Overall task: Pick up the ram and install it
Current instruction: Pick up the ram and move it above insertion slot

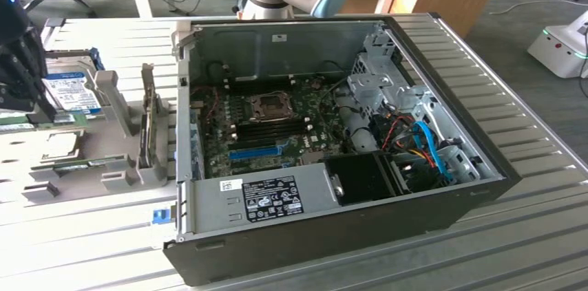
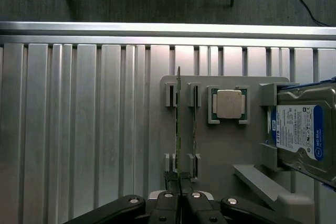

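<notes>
The ram (image 2: 178, 129) is a thin green stick seen edge-on, standing over the left slot of the grey parts holder (image 2: 220, 150). My gripper (image 2: 179, 195) is shut on its near end, with a dark finger on each side. In the exterior view the gripper (image 1: 32, 109) hangs over the holder at the exterior view's left, and the green ram (image 1: 69, 119) sticks out beneath it. A second green stick (image 2: 194, 124) sits in the neighbouring slot. The open computer case (image 1: 321, 133) lies to the exterior view's right, its dark memory slots (image 1: 275, 127) below the processor socket.
On the holder are a processor chip (image 2: 229, 103) and a hard drive (image 2: 302, 132) with a blue-and-white label. An upright expansion card (image 1: 147, 119) stands in the holder, at its edge nearest the case. A blue slot (image 1: 255, 151) lies on the motherboard. The ribbed metal table (image 2: 79, 129) surrounds everything.
</notes>
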`<move>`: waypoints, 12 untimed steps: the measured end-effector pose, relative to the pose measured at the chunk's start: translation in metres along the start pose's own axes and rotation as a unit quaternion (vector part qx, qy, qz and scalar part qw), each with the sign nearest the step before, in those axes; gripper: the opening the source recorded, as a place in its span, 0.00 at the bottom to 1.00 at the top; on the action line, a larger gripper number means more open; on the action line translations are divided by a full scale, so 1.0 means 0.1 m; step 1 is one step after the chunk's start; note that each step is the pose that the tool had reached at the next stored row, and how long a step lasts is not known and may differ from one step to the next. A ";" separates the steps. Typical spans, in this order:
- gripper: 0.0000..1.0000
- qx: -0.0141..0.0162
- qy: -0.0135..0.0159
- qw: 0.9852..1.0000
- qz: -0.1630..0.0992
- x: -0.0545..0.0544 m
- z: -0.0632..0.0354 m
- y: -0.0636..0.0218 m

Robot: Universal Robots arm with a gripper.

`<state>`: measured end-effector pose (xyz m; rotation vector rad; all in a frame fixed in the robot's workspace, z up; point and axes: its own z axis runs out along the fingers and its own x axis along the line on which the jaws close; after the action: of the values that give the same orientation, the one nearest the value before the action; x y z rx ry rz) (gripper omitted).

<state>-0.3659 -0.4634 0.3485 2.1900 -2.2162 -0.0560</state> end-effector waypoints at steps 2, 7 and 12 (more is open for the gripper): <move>0.12 0.000 0.000 1.000 0.000 0.00 -0.040 0.002; 0.12 0.000 0.000 1.000 0.000 0.00 -0.133 0.006; 0.12 0.000 0.000 1.000 0.000 0.00 -0.227 0.010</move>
<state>-0.3659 -0.4633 0.3712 2.1901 -2.2162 -0.0562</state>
